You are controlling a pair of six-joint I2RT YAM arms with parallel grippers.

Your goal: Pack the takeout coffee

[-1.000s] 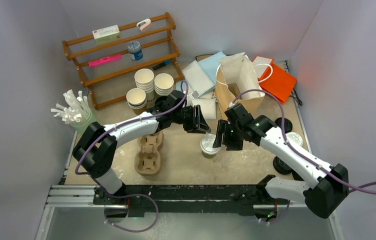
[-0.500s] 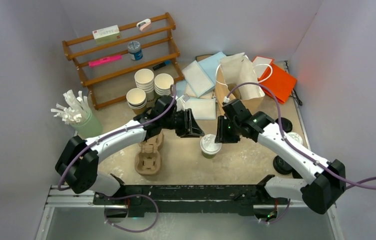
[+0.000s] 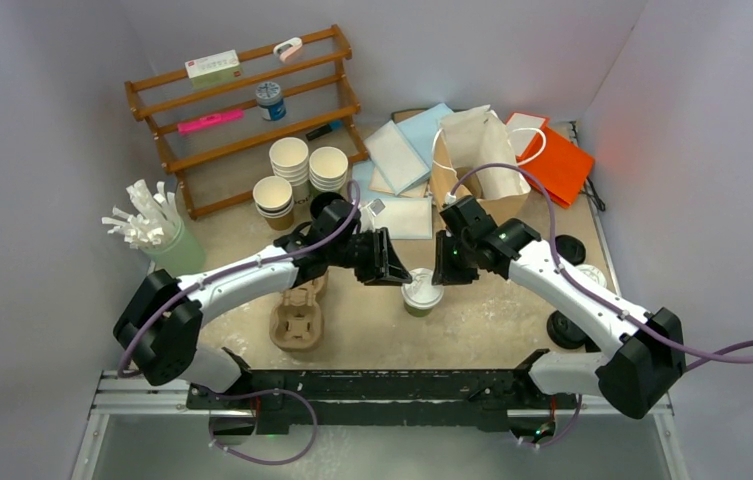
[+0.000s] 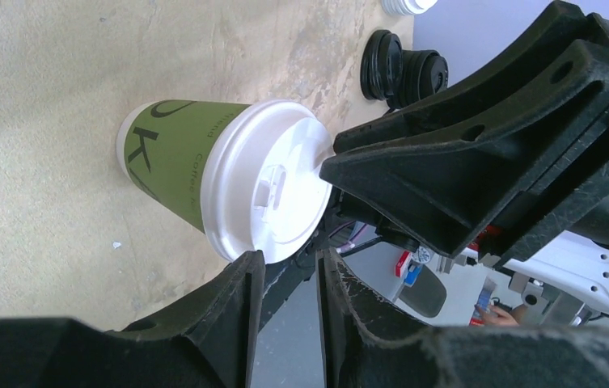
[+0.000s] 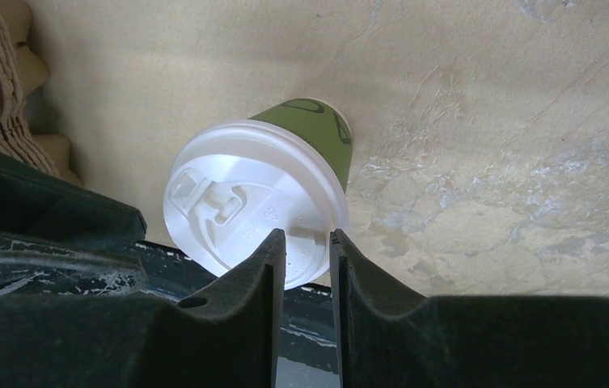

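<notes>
Standing upright near the middle of the tan counter (image 3: 512, 325), the takeout coffee (image 3: 419, 296), a green paper cup under a white lid (image 5: 252, 202), sits between two robot grippers that meet above it. The left gripper (image 4: 289, 257) has its jaws a narrow slit apart at the lid's rim, with the lid's edge showing between them. The right gripper (image 5: 302, 237) shows an equally thin slit with the lid's edge in it, and it cannot be told whether those jaws pinch the rim or hover over it. Behind the cup, a kraft paper bag (image 3: 479, 160) stands with its mouth open, an orange bag (image 3: 559, 165) and pale flat bags (image 3: 407, 148) lying around it. Three stacks of paper cups (image 3: 289, 162) stand by a wooden rack (image 3: 242, 105) holding a small box, a tin and a pink item. A green tumbler (image 3: 174, 255) bristles with white sticks (image 3: 142, 222). A pulp cup tray (image 3: 299, 312) lies beside the left arm, and black lids (image 4: 404, 73) are stacked at the right. Pale grey walls (image 3: 42, 150) close in the counter on three sides.
</notes>
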